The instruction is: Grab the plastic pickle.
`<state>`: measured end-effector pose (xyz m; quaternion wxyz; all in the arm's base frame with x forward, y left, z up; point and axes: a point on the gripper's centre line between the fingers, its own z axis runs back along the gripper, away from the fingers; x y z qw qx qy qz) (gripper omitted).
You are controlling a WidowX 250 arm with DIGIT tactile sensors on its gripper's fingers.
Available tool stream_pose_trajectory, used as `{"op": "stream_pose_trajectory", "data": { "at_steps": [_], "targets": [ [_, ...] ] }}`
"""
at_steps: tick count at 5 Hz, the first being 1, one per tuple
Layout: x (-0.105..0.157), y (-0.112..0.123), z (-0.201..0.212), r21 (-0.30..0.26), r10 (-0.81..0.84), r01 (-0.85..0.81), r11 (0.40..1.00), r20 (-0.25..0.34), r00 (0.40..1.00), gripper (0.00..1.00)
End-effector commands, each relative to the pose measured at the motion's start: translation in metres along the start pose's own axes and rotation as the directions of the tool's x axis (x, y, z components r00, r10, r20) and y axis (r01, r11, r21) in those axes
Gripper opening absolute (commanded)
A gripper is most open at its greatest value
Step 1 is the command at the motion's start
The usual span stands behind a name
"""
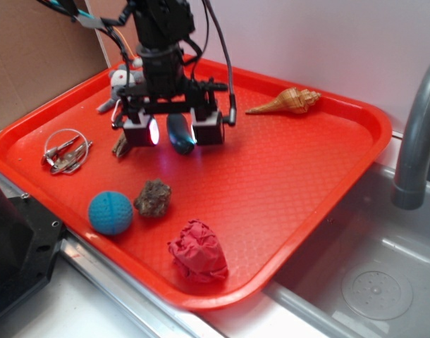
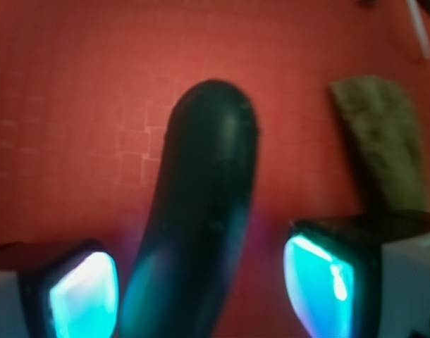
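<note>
Gripper point(image 1: 173, 131) sits low over the red tray point(image 1: 285, 183), jaws spread wide. Pickle point(image 2: 201, 211) lies between the fingers, untouched on both sides

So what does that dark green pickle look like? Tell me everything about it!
The pickle is a small, dark green, slightly curved oblong with rounded ends. It looks like smooth, shiny plastic. It lies flat on the red tray, toward the back. The gripper sits over it with its jaws open, one glowing pad on each side of the pickle. In the wrist view there is a gap on both sides, so nothing seems to squeeze it yet. Blue light from the pads reflects on its skin.
</note>
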<state>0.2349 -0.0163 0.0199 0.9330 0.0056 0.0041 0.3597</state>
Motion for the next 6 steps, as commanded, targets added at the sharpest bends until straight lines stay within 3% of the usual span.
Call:
{"op": "stream_pose_trajectory", "data": {
  "at_steps": [1,2,3,4,5,6],
  "targets": [
    [0.023,0.001,-0.011,0.025,0.028,-0.029,0.999,0.014,1.0,0.0],
    [0.023,-0.004,0.038,0.017,-0.213,0.212,0.977,0.114,0.97,0.0],
    [0.02,0.003,0.087,-0.081,-0.418,0.451,0.889,0.257,0.871,0.0],
    [0.011,0.0,0.136,-0.1,-0.49,0.535,0.839,0.289,0.822,0.0],
    [0.002,-0.006,0.186,-0.093,-0.58,0.606,0.79,0.207,0.787,0.0],
    [-0.01,0.0,0.233,-0.092,-0.587,0.609,0.787,0.188,0.787,0.0]
  ]
}}
